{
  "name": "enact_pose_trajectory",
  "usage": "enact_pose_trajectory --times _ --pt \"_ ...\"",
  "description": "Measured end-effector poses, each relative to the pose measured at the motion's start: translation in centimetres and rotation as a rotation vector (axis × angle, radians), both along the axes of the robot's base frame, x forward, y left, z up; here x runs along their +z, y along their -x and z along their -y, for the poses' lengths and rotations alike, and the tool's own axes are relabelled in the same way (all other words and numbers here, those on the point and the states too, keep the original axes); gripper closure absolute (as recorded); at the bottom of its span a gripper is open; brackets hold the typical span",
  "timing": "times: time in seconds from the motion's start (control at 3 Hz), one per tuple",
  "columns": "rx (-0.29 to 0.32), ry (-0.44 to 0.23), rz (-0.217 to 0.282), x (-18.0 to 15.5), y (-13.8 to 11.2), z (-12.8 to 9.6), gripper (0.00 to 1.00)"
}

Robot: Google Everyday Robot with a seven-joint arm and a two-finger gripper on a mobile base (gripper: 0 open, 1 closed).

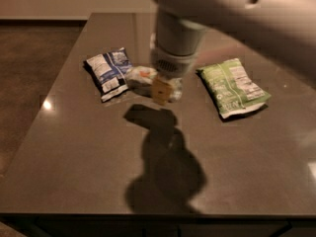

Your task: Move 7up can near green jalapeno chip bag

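1. Spreading over the near half of the table, a smooth, dark, lightly glossy slab, is the arm's broad shadow. Small light glints sit toward the left and right edges.
2. Above the middle of the table hangs the gripper, under a ribbed pale cylindrical wrist. One tan, blocky pad of the fingers presses on the near side of the 7up can. The other is hidden behind it, so the fingers look clamped on the can.
3. The can is a small silvery cylinder with an orange-red spot. It lies sideways and appears lifted clear of the table, with its own shadow on the surface below.
4. Just left of the can lies a crinkly dark blue-and-white chip bag, flat, toward the left edge.
5. Right of the gripper, apart from the can, the green jalapeno chip bag lies flat, light green and crinkled, with a white label panel.
6. The smooth, rounded, pale arm crosses the far right corner.
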State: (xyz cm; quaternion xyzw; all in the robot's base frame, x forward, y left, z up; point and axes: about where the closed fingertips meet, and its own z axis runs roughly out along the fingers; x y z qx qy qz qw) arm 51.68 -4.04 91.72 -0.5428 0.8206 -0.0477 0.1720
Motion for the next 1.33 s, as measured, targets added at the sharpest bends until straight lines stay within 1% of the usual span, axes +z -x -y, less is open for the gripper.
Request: enact_pose_trajectory --times 0.33,0.67,1.0,1.33 --pt "-0.142 -0.004 0.034 0.8 -0.3 5.4 1.0" --pt "-0.244 -0.032 0.016 -0.4 0.7 9.3 1.0" --pt "-0.296 -0.069 -0.012 -1.6 1.8 11.4 1.0" --pt "-0.291 -0.085 -0.049 -3.1 2.3 11.6 1.0"
